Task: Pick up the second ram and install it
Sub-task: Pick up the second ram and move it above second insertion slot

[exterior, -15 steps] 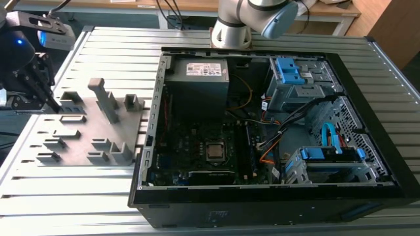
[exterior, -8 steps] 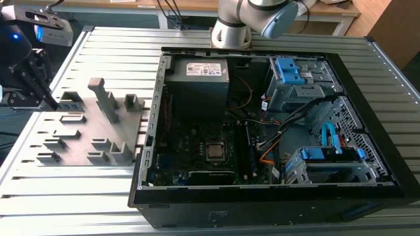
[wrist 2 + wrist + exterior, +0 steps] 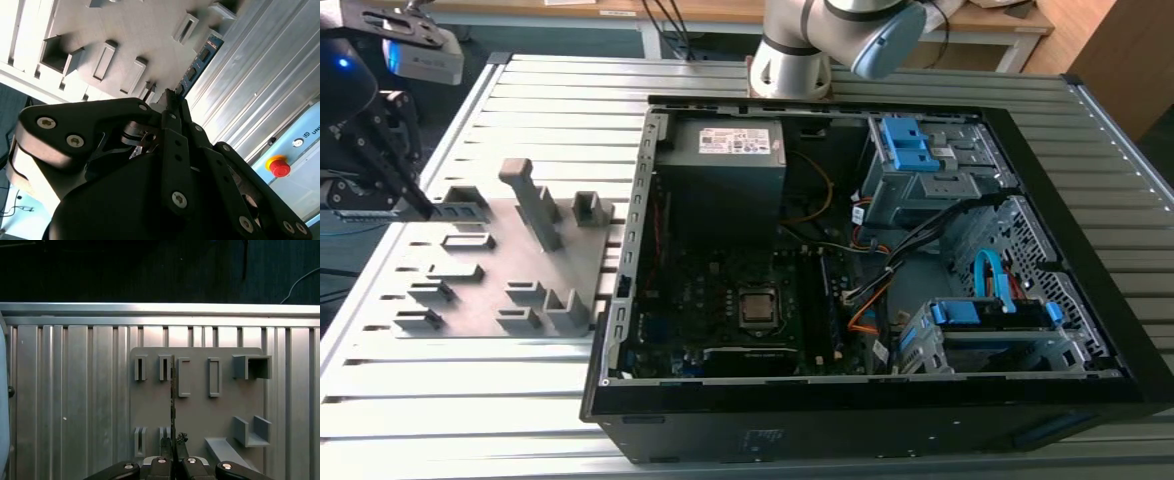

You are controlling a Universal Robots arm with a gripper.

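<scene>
so the second ram (image 3: 173, 390) is gripped edge-on by the clamped-down claw (image 3: 173, 444), held right over the grey holder block (image 3: 200, 410) that's sat on the slatted tabletop (image 3: 75, 390)

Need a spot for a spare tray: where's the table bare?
Bare slats between the plate and the table's near edge, and beyond the plate, at the exterior view's left. Crowded: the plate under the gripper holding the ram, and the case.

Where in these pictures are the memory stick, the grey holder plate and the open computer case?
second ram (the memory stick) (image 3: 199, 62), second wrist view, on its flat face with chips.
grey holder plate (image 3: 500, 265), exterior view, on a bare flat patch.
computer case (image 3: 854, 415), exterior view, on its near black wall.
</scene>
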